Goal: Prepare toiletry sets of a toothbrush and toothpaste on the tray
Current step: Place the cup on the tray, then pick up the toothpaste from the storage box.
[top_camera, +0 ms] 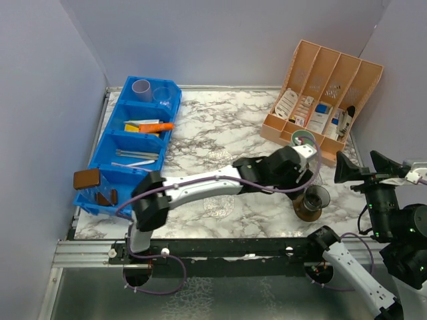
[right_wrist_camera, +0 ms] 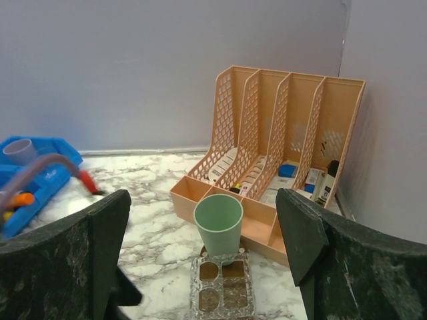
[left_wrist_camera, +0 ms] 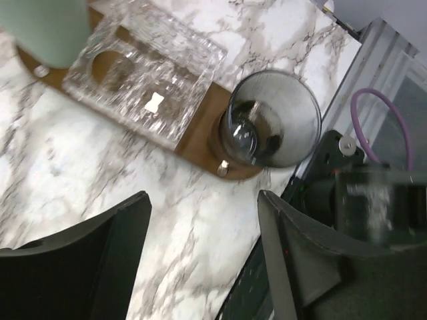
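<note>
Two cups stand on the tray [left_wrist_camera: 200, 137] at the near right: the mint cup [top_camera: 303, 139] at its far end and the smoky cup [top_camera: 315, 198] at its near end, with a clear glass holder [left_wrist_camera: 147, 73] between them. The left gripper [left_wrist_camera: 203, 200] hangs close by the tray's left side, jaws apart and empty. The right gripper [right_wrist_camera: 203, 200] sits right of the tray, jaws wide, holding nothing. Beyond the mint cup stands a peach organizer [top_camera: 327, 87]. A blue bin [top_camera: 110, 143] with the lilac cup [top_camera: 141, 89] lies far left.

Blue bin [top_camera: 109, 143] and peach organizer [top_camera: 321, 67] on marble table [top_camera: 200, 133].
</note>
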### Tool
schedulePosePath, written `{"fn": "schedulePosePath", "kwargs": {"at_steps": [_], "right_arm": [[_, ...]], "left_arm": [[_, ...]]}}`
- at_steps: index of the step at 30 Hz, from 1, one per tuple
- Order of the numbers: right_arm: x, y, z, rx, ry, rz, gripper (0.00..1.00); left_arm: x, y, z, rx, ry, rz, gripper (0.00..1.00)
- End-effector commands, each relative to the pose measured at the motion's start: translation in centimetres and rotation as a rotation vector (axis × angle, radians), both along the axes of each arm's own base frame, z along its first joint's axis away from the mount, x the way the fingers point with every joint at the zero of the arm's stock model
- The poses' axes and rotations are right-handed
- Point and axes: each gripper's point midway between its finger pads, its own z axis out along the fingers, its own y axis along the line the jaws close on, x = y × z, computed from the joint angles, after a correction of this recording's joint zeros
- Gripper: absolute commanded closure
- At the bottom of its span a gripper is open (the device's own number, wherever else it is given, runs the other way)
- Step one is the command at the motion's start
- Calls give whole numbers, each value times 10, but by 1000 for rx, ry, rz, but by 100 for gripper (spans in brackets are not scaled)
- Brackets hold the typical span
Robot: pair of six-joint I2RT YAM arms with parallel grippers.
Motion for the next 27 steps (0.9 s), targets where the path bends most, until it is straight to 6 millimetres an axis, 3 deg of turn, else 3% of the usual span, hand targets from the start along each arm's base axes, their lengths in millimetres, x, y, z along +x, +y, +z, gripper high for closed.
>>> {"fn": "schedulePosePath", "kwargs": {"at_steps": [1,5,9,15,21,25,27], "right_arm": [[-19,-10,21,102,-105,3,8],[-20,-7,17,140,-137,24,8],[-8,5,1,143,-98,52,8],[20,32,-22,112,-8,108,9],[37,55,-39,102,54,173,9],[43,60,-49,92,81,182,10],[43,60,-52,86,90,179,10]], "left_arm": [[13,55,57,-156,-87,67,30],[30,132,30,-125,-33,236,28],[44,215,6,-100,3,430,24],[61,330,3,-42,-22,727,2],[81,400,14,35,-72,935,1],[103,449,-1,116,25,1115,1],[114,469,-11,110,110,1172,8]]}}
